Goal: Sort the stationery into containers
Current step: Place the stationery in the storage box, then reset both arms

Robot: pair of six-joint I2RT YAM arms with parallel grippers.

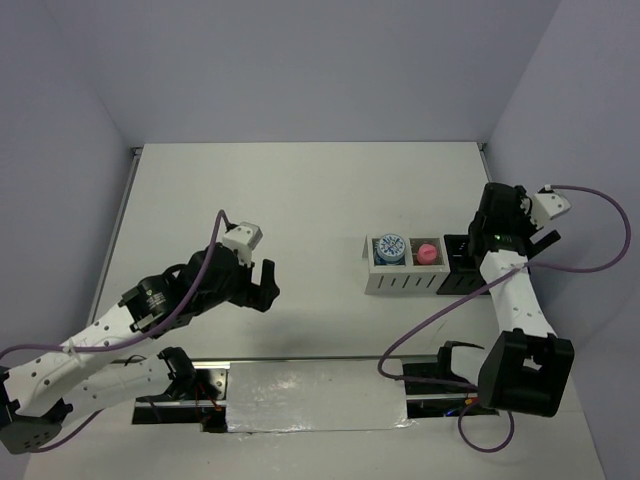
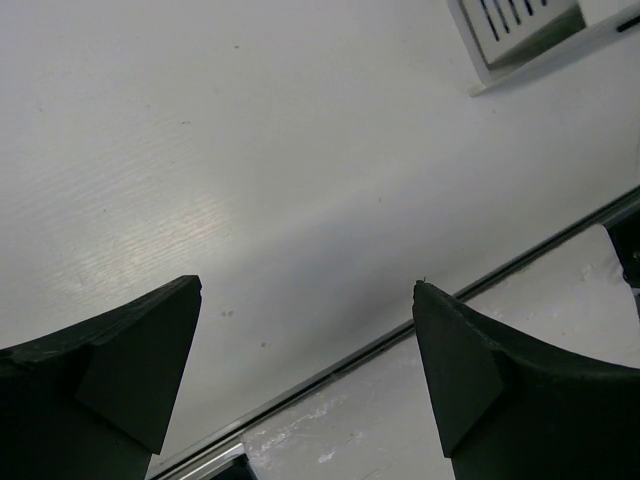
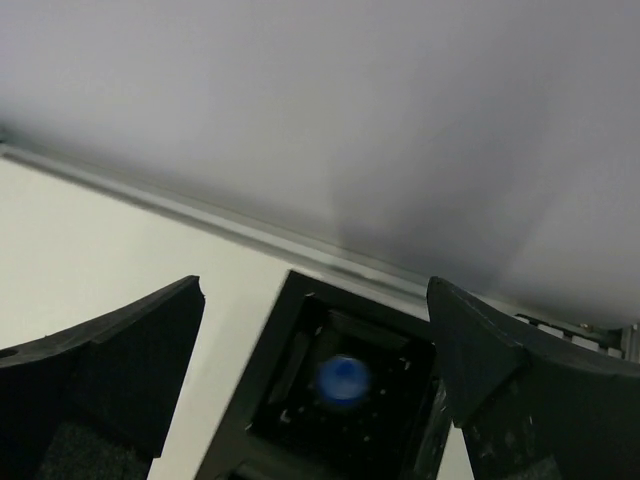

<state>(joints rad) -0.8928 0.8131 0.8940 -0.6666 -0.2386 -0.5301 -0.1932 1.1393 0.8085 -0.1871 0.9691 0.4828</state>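
lab: white-walled robot table (image 1: 300,200)

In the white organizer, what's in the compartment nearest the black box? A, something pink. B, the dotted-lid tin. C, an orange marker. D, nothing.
A: the top view shows the pink tube in the white organizer compartment beside the black mesh box; the dotted-lid tin fills the other.

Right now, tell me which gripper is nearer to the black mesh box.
Right. The right gripper hangs above the black mesh box; the left gripper is far off, over the table.
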